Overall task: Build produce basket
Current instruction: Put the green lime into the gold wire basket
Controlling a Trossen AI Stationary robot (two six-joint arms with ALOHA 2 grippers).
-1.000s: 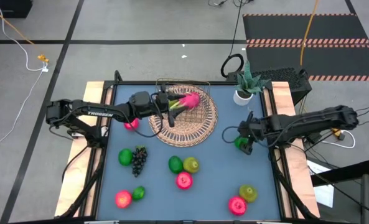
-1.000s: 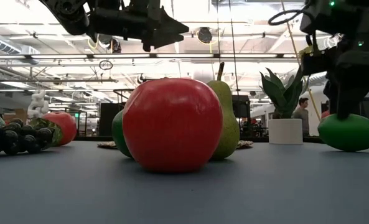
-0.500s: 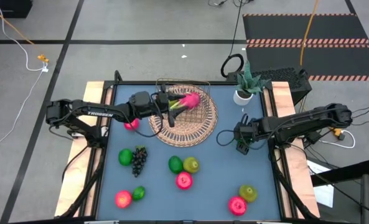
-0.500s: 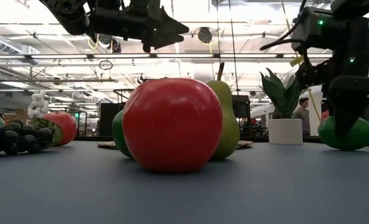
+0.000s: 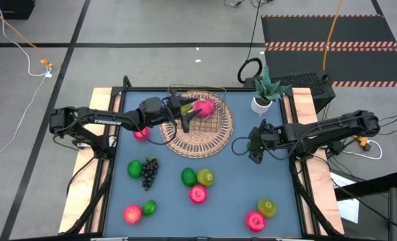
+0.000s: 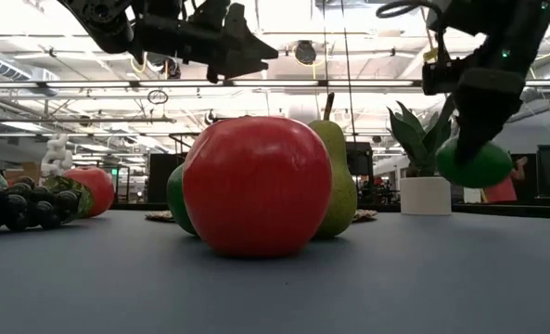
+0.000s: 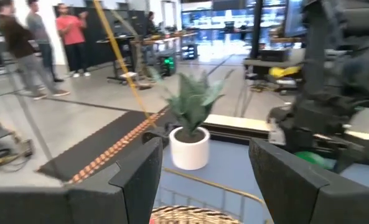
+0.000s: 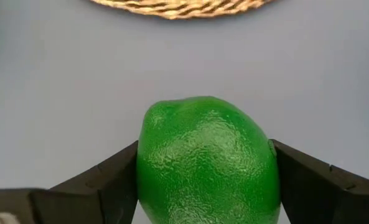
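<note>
From above, the tan woven wicker basket sits at the far middle of the blue surface, with the pink dragon fruit lying in it under the left gripper. The left wrist view shows this gripper's jaws spread apart and empty, looking over the basket's straw rim toward a small white pot with a spiky green plant. The right gripper hovers just right of the basket; its wrist view shows the glossy, pebbled green lime clamped between its jaws, with the basket's braided edge beyond. The low view shows the lime hanging clear of the surface, and a smooth red apple close up, hiding part of a green pear. A dark grape bunch lies at the left.
</note>
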